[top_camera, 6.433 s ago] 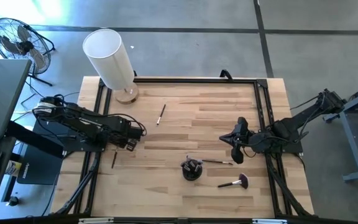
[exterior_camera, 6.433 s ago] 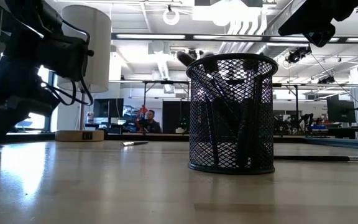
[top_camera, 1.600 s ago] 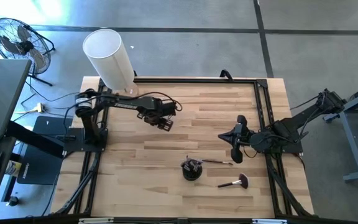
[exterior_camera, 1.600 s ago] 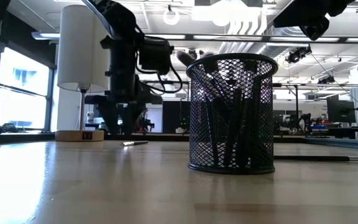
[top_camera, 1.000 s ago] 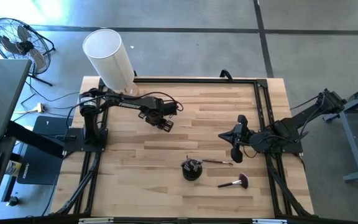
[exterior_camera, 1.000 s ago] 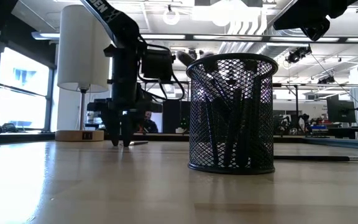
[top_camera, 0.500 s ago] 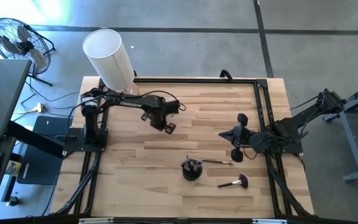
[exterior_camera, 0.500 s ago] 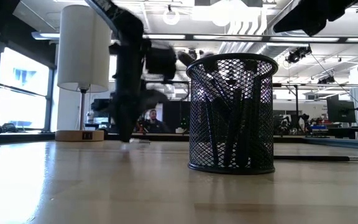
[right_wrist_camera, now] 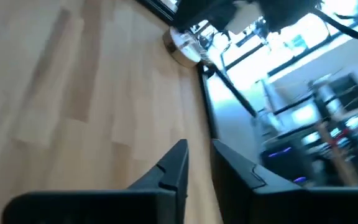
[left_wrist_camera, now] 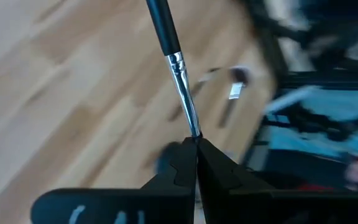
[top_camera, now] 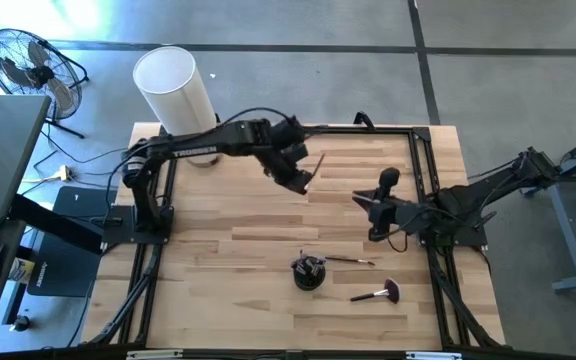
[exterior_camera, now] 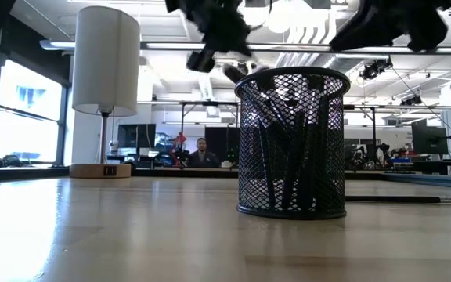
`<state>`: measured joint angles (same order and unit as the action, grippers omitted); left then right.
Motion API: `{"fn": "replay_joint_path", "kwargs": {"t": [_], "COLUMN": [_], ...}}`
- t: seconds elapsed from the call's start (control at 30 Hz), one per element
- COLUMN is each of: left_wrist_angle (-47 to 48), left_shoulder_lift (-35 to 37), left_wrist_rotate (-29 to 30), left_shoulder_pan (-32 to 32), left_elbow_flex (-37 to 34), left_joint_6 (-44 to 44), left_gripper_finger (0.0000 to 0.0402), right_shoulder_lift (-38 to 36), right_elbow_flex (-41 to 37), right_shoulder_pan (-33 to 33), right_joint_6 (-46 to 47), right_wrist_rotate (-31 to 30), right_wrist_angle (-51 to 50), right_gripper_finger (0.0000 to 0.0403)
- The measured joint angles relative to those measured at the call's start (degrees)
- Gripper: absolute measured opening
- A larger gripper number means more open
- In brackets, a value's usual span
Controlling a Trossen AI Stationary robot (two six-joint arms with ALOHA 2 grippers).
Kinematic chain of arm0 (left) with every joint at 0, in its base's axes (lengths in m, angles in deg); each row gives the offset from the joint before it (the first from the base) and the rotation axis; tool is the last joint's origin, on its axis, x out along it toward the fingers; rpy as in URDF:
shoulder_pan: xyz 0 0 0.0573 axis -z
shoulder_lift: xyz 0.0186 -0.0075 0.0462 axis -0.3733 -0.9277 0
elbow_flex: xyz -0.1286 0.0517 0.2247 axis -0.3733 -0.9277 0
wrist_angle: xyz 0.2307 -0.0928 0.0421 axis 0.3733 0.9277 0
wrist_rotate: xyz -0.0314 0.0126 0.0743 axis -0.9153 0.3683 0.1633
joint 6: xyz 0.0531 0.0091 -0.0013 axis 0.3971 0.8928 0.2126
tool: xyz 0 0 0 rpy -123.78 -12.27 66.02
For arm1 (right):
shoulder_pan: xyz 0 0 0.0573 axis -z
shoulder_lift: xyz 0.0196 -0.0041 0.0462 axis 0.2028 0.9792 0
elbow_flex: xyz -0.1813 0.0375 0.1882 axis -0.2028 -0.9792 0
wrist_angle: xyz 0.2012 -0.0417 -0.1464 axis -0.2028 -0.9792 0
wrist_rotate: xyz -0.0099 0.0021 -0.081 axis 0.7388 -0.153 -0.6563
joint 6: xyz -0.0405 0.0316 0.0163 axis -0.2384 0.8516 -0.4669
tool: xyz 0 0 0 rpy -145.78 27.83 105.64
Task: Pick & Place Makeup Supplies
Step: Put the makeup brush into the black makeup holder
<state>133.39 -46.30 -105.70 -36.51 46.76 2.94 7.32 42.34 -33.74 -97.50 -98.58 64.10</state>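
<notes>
Left hand is lifted above the far middle of the counter, its fingers pressed together on a slim brush with a dark handle and silver ferrule, which sticks out past the fingertips. Right hand hangs over the right part of the counter; a narrow gap shows between its fingers and they hold nothing. Black mesh cup stands near the front with several brushes inside. One thin brush lies just beside the cup, and a brush with a fluffy reddish head lies nearer the front edge
</notes>
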Motion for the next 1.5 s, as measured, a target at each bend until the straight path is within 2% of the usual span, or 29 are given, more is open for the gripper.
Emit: {"fn": "replay_joint_path", "kwargs": {"t": [0.13,0.27,0.5,0.6,0.93,1.2,1.4,1.5], "left_wrist_angle": [-4.84,-5.16,-4.74,-4.58,-4.43,-4.65,-5.09,-5.17], "left_shoulder_lift": [-0.1,-0.14,-0.25,-0.7,-0.69,-0.69,-0.65,-0.63], "left_wrist_rotate": [-6.05,-7.1,-7.47,-7.43,-7.42,-8.44,-7.65,-5.14], "left_shoulder_pan": [0.08,0.95,1.98,2.72,2.99,3.02,3.02,3.04], "left_elbow_flex": [2.78,2.69,2.69,2.67,2.65,2.65,2.65,2.65], "left_joint_6": [-1.08,-2.83,-2.85,-2.68,-0.85,0.74,1.65,1.67], "left_gripper_finger": [0.0,0.0,0.0,0.0,0.0,0.0,0.0006,0.0017], "right_shoulder_lift": [2.95,8.16,15.38,17.38,20.28,20.26,20.26,20.26], "right_elbow_flex": [0.0,0.0,0.0,0.0,0.0,0.0,0.0,-0.04], "right_shoulder_pan": [1.19,1.47,2.83,4.17,7.53,7.56,7.56,7.58], "right_joint_6": [-13.98,-30.57,-47.8,-52.05,-54.53,-51.18,-50.39,-47.28], "right_wrist_rotate": [-1.74,-5.92,-7.06,-6.84,-6.67,-4.89,-5.02,-5.28], "right_wrist_angle": [5.44,14.89,33.15,37.95,40.67,40.67,40.66,40.01], "right_gripper_finger": [0.0091,0.0109,0.0113,0.0113,0.0104,0.0016,0.0027,0.0014]}}
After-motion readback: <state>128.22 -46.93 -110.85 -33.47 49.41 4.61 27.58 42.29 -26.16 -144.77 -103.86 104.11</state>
